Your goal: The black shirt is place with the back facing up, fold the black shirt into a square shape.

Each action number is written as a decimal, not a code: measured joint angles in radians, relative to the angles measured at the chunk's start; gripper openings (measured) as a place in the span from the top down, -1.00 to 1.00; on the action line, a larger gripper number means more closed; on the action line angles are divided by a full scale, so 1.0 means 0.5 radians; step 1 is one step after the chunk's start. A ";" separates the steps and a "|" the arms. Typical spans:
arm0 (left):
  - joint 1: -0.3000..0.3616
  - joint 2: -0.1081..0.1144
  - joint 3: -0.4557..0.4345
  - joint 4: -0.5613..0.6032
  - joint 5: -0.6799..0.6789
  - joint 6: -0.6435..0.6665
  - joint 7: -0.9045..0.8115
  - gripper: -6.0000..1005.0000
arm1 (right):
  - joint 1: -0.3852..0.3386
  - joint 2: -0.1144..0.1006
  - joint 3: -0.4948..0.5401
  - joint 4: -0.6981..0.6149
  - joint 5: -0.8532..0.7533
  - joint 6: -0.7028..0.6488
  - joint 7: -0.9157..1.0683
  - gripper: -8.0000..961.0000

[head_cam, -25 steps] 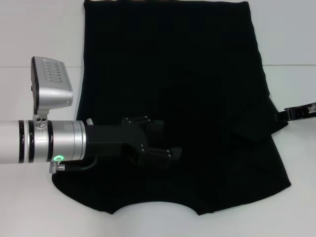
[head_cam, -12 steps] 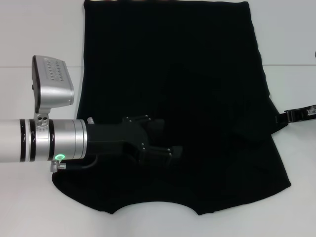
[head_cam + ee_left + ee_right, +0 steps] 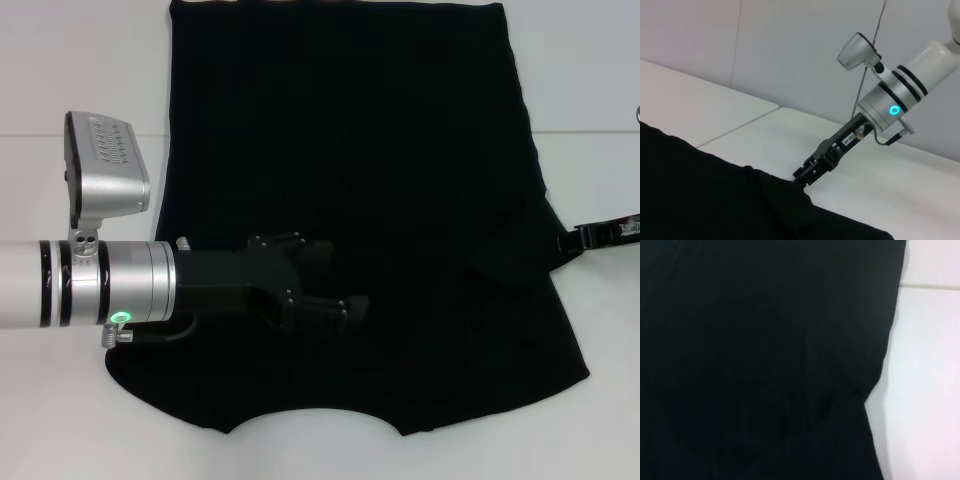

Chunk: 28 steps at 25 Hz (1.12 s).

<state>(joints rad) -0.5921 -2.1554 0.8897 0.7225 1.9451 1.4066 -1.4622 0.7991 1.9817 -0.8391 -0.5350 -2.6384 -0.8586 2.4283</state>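
The black shirt [image 3: 380, 150] lies flat on the white table, filling the middle of the head view, with its curved neckline at the near edge. Its right sleeve is folded inward onto the body. My left gripper [image 3: 346, 280] reaches in from the left and hovers open over the shirt's near-left part, nothing between its fingers. My right gripper [image 3: 568, 242] sits at the shirt's right edge by the folded sleeve. The left wrist view shows the right gripper [image 3: 801, 182] with its tip touching the shirt [image 3: 715, 200] at its right edge. The shirt [image 3: 755, 355] fills most of the right wrist view.
Bare white table [image 3: 80, 70] surrounds the shirt on the left, right and near sides. A seam line [image 3: 590, 131] crosses the table. The left arm's silver wrist and camera housing [image 3: 105, 170] hang over the table's left part.
My right gripper has sunk a little, and the crease by the folded sleeve has settled. The left gripper has barely moved.
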 joint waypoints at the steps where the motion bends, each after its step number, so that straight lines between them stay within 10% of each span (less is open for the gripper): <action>1: 0.000 0.000 0.000 0.000 0.000 0.000 0.000 -0.84 | 0.000 0.001 0.000 0.005 0.000 0.006 0.000 -0.11; 28: -0.018 0.010 0.000 0.000 0.000 -0.025 0.001 -0.83 | 0.013 0.022 -0.003 0.017 0.000 0.067 -0.002 0.10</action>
<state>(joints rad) -0.6013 -2.1504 0.8897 0.7225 1.9451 1.3940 -1.4618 0.8055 1.9926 -0.8406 -0.5267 -2.6384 -0.8250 2.4273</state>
